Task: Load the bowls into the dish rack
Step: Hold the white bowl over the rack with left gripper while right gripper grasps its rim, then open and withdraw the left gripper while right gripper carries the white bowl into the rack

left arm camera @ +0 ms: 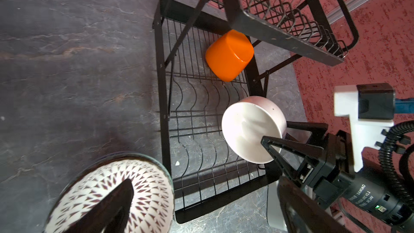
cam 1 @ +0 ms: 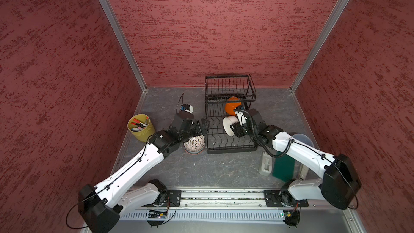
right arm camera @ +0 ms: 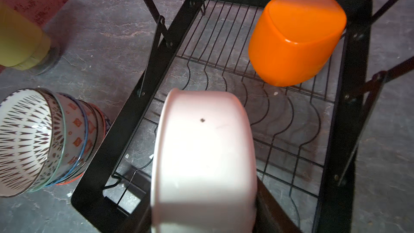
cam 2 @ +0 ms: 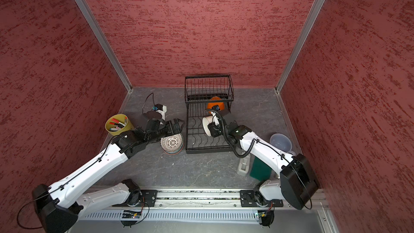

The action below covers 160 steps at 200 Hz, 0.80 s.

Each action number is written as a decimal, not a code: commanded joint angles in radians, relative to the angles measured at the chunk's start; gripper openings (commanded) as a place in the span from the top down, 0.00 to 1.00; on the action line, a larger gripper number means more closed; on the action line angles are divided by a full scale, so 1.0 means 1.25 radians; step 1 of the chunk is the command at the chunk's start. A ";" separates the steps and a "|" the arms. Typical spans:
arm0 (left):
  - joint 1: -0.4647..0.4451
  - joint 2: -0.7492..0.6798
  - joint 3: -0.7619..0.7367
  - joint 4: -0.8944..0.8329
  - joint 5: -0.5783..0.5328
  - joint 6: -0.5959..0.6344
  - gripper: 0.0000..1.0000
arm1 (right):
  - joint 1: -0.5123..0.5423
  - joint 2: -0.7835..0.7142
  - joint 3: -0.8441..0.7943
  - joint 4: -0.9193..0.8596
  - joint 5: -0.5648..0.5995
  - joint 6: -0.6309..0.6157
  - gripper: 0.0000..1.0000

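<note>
**Top views.** The dish rack (cam 1: pixel 233 150) stands at the middle rear of the counter (cam 1: pixel 201 171). The right tool (cam 1: pixel 233 130) is closed on the rim of the white bowl (cam 1: pixel 227 124) and carries it on edge over the rack's base tray, mouth turned toward the left arm. Judgement: the edge-on attitude suits the wavy wire dividers, which take a bowl upright. The orange bowl (cam 1: pixel 233 109) already lies at the tray's far end, under the raised basket. The left tool (cam 1: pixel 205 126) hangs fully open and empty over the stack of patterned bowls (cam 1: pixel 194 144). That stack sits on the counter just beside the rack's near left corner. The left tool is probably staged there for the next pick. The cup of markers (cam 1: pixel 141 128) stands further left, apart from the work.

**Left wrist view.** The left tool's fingers (left arm camera: pixel 107 209) are spread wide, one above the stack, and no contact is visible. The right tool pinches the white bowl's wall, one finger inside and one outside. Whether the bowl's lower rim touches the wires cannot be told.

**Right wrist view.** The white bowl (right arm camera: pixel 201 153) fills the foreground over the near half of the tray. The orange bowl (right arm camera: pixel 295 36) is base-up and tilted in the far corner. Several nested bowls (right arm camera: pixel 33 140) are still outside the rack. Judgement: the task is at an early stage.
</note>
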State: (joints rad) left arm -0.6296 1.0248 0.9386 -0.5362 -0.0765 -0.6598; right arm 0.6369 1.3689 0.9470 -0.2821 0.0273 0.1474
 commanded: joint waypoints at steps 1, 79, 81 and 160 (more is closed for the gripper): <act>0.022 -0.040 -0.019 -0.026 -0.014 -0.012 0.00 | 0.022 0.014 0.051 0.049 0.096 -0.081 0.57; 0.086 -0.111 -0.072 -0.046 0.011 -0.018 0.00 | 0.072 0.126 0.093 0.125 0.204 -0.189 0.56; 0.088 -0.112 -0.073 -0.047 0.012 -0.018 0.00 | 0.072 0.126 0.092 0.128 0.205 -0.192 0.56; 0.129 -0.145 -0.095 -0.064 0.021 -0.013 0.00 | 0.079 0.176 0.103 0.246 0.206 -0.370 0.56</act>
State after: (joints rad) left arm -0.4831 0.8597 0.8444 -0.6102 -0.0624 -0.6796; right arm 0.7284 1.5761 1.0290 -0.1101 0.2573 -0.2108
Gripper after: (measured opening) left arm 0.997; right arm 0.546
